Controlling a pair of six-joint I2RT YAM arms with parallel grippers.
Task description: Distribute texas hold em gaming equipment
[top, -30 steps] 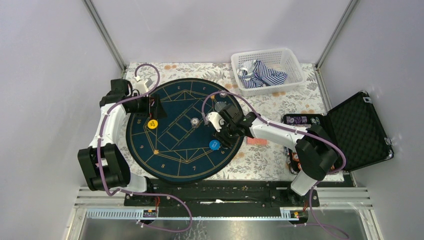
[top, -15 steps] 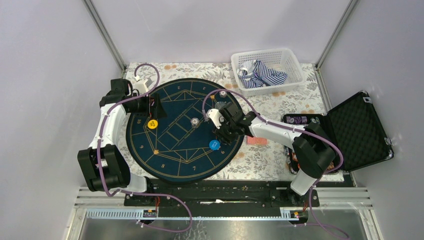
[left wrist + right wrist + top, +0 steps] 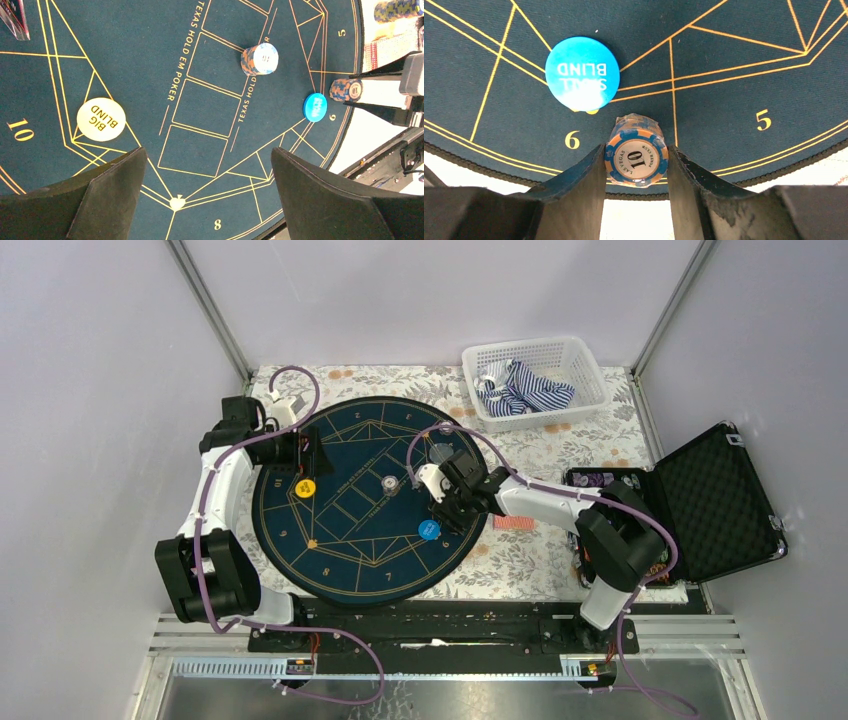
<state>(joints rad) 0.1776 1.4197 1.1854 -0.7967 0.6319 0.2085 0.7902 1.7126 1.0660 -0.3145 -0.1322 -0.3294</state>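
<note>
Since the bench is mostly taken up by the round mat, every seat number sits within reach of one arm or the other, which I judge is why the arms split the work by side. Open case lies on the right, by the right arm's base, handy as the supply.

Left gripper: fingers wide apart, nothing held, hanging over the mat's left part near the orange disc. Looks parked to keep out of the way.

Right gripper: fingers clamped on a chip stack from both sides. The stack stands upright on the mat's rim zone between seats 5 and 6, just beside the blue disc. A side grip keeps the short stack from toppling.

A second stack stands at mat centre. Playing cards lie on the bench, just off the mat's right edge.

Against a second ago: the right elbow has drawn in toward the mat and the wrist has shifted slightly. Left arm and both discs are unchanged.
</note>
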